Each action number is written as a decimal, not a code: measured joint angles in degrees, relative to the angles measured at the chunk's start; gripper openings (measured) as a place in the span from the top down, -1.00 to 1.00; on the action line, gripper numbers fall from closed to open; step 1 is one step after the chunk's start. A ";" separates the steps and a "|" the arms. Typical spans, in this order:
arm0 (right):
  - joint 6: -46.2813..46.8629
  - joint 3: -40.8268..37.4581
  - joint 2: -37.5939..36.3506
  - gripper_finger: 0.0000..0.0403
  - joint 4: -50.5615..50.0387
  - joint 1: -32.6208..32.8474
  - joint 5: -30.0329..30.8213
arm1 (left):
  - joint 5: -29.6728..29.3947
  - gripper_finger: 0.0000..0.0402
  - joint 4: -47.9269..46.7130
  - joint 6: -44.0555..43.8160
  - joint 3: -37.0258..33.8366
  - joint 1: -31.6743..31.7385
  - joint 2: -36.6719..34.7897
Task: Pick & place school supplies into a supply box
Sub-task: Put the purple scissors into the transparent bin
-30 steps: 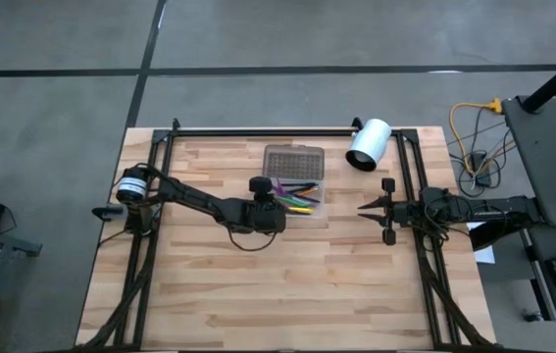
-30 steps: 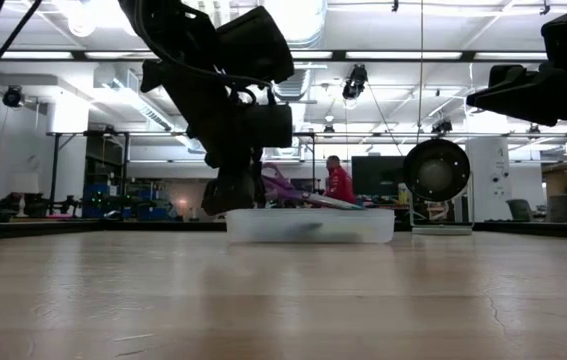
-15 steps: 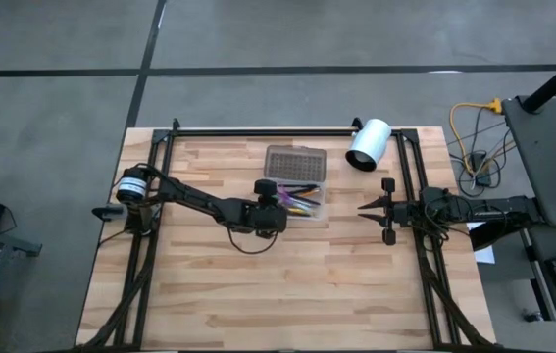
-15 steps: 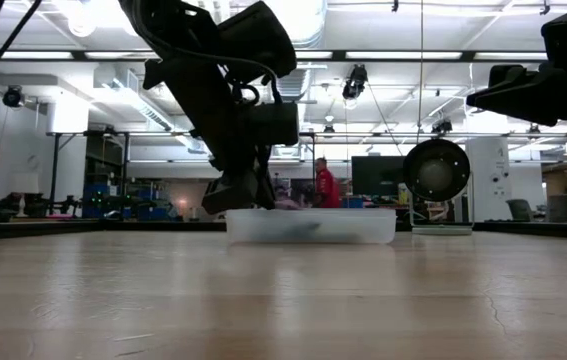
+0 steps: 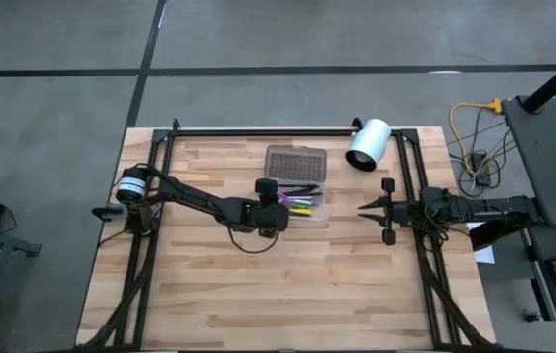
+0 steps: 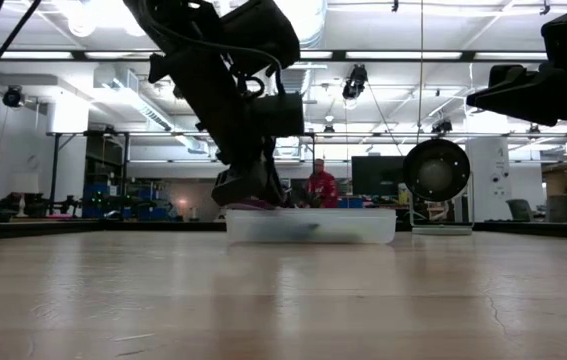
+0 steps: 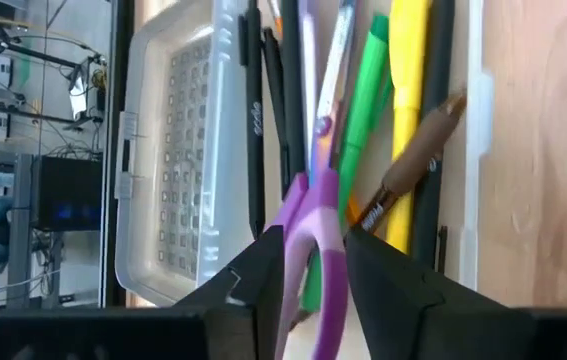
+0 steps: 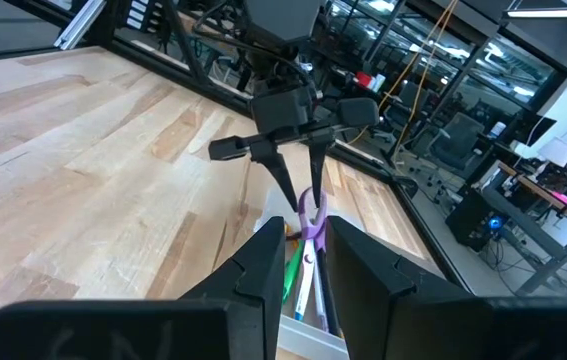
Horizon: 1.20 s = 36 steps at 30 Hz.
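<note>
"Where was the supply box [image 5: 295, 165]?"

"It sat on the wooden table [image 5: 258, 284], a bit past the middle, toward the back. Its dotted lid [image 7: 178, 170] was flipped open and lay flat next to the clear part."

"What was inside the clear part?"

"Lots of pens, lying side by side along the box. I saw a green pen [image 7: 363, 110], a yellow one [image 7: 408, 90], a brown pencil [image 7: 408, 170] and a black pen [image 7: 255, 130]. The purple scissors [image 7: 313, 240] lay on top of them, pointing the same way as the pens."

"Where was the left gripper [image 5: 276, 201]?"

"Right at the left end of the box, low down. The purple handle was right at its tip. I could not tell if it was squeezing the handle or had let go."

"And the right gripper [image 5: 364, 208]?"

"It waited by the right edge of the table, well away from the box. Its jaws stood apart with nothing in them."

"Anything else there?"

"A white cylinder [image 5: 368, 144] lay near the back right corner."
</note>
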 joint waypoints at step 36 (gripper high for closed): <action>0.00 0.01 0.00 0.66 -0.01 0.01 0.00 | -0.06 0.52 -8.46 6.01 -0.06 -2.29 0.06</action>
